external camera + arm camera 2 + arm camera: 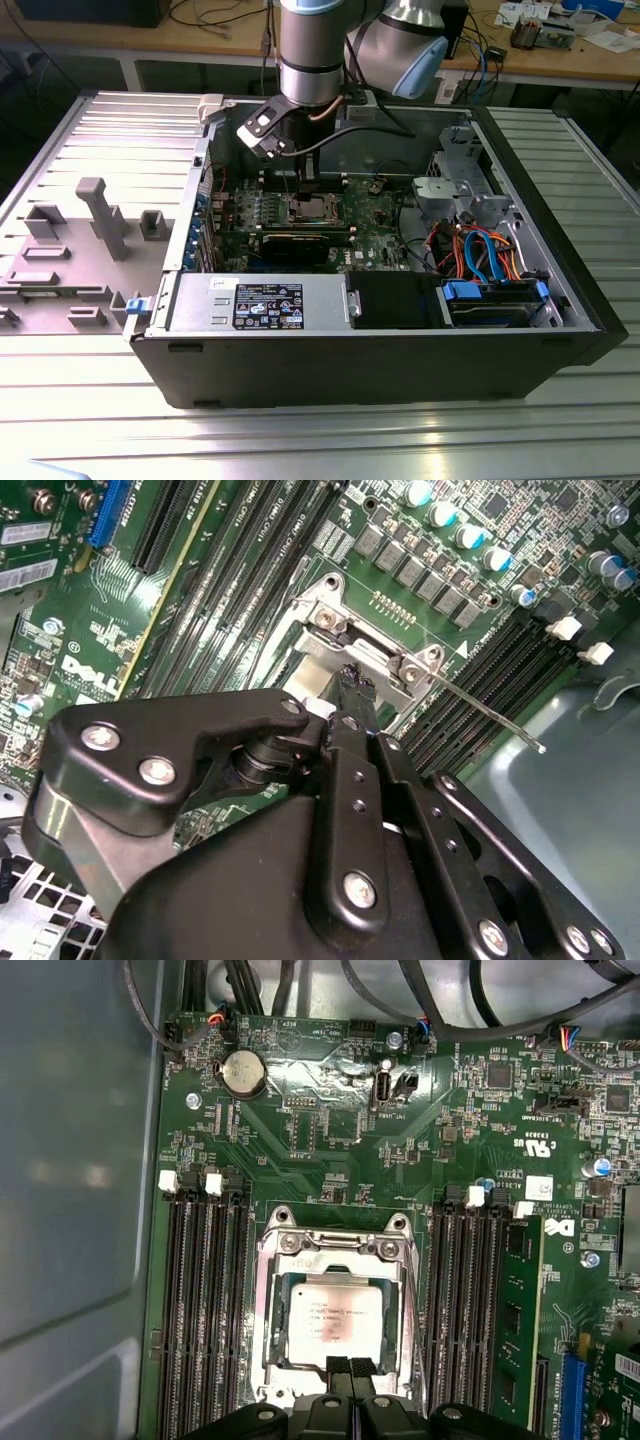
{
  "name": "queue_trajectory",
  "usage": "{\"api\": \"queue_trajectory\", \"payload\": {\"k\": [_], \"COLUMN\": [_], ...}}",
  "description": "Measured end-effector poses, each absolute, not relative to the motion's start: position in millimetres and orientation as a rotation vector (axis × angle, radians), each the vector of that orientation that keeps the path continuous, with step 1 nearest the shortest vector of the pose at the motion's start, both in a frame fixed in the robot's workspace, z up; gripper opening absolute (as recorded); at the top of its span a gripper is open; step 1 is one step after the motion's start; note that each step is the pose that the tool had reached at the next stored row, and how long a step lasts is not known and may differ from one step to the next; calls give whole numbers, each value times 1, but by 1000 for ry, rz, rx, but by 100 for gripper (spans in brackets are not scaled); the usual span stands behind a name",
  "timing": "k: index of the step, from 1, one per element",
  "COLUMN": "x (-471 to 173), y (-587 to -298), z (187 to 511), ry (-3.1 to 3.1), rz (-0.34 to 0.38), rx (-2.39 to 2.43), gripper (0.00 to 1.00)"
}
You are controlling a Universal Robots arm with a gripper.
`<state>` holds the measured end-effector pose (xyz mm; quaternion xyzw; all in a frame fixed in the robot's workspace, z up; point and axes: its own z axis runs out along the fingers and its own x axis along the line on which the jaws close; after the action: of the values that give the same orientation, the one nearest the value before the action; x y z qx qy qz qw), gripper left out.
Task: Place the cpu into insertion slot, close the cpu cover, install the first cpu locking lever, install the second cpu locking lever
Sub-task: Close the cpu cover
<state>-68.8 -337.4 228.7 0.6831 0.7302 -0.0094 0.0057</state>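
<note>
- The cpu (338, 1325) lies flat in the insertion slot (262, 1320), its dull silver top facing up, as the first wrist view shows.
- The cpu cover (340, 1272) is down around the chip. Its silvery frame borders the chip on the sides that show.
- The gripper (351, 1368) has its two black fingertips pressed together at the socket's near edge, just over the cover's rim, with nothing seen between them. Whether they touch the metal cannot be told.
- In the second wrist view the gripper (352, 680) points down at the socket's metal frame. A thin locking lever (480, 712) sticks out from the frame's corner across the memory slots (470, 680).
- Long black memory slots (205, 1310) flank the socket on both sides, and one green memory module (520, 1300) stands in a slot.
- The green circuit board (300, 1150) carries a round coin cell (243, 1073) further out.
- In the exterior view the arm (310, 50) reaches down into the open computer case (380, 350), which lies on a ribbed metal table (300, 440).
</note>
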Motion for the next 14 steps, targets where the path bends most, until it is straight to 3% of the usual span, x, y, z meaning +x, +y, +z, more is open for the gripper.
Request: {"api": "queue_trajectory", "payload": {"k": [14], "x": [-76], "y": [-337], "z": [206], "ry": [2286], "rz": [-32], "rx": [2138], "gripper": [11]}}
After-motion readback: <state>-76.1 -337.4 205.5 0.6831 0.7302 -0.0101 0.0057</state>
